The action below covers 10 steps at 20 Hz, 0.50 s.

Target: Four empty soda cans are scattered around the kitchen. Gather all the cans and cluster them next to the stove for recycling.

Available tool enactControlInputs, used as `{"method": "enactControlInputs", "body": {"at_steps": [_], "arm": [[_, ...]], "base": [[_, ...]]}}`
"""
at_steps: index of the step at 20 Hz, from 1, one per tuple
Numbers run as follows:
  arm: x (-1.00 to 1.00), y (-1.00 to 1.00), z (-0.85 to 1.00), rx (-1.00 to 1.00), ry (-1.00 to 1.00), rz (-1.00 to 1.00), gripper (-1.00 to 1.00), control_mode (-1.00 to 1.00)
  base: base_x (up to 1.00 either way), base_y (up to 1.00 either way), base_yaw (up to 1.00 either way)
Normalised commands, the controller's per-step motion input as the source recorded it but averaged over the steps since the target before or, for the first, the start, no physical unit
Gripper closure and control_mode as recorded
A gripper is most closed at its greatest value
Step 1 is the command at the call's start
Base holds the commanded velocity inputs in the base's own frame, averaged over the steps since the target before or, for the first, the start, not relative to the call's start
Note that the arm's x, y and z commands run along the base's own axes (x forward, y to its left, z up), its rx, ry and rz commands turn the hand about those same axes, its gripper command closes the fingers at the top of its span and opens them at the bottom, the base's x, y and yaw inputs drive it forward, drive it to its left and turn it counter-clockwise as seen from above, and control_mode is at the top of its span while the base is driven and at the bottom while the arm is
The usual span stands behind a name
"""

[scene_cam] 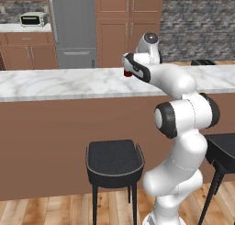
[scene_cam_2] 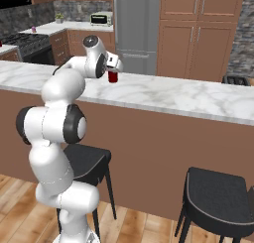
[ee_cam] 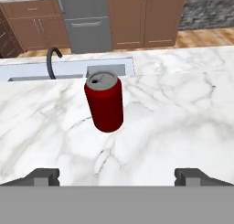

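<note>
The gripper (ee_cam: 117,175) stood spread as wide as it goes, its two dark fingertips (ee_cam: 43,176) far apart at the bottom of the hand view and holding nothing. Straight ahead of it, centred between the tips but not yet between them, a red soda can (ee_cam: 104,103) stood upright on the marble island counter (ee_cam: 183,118), silvery top up. In the right base view the same can (scene_cam_2: 113,76) sat just beyond the hand, near the counter's far side.

Past the can lay a sink (ee_cam: 68,72) with a dark curved faucet (ee_cam: 51,61), close behind it. To my eye the step was closing in for a grasp, and doing it well meant keeping the can centred, easing forward until the fingers flanked its middle, and only then closing; a push too early could have tipped it toward the sink.

The stove (scene_cam_2: 22,42) stood well apart, across the kitchen at the far left of the right base view, with a small purplish can-like object (scene_cam_2: 33,29) on the counter beside it, too small to be sure of.
</note>
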Motion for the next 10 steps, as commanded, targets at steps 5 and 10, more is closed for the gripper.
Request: {"method": "enactControlInputs", "body": {"at_steps": [5, 10], "arm": [[0.17, 0.0, -0.17, 0.0, 0.0, 0.0, -1.0, -1.0], [0.16, 0.0, 0.0, 0.0, 0.0, 0.0, -1.0, -1.0]], "base": [[0.0, 0.0, 0.0], [0.0, 0.0, 0.0]]}}
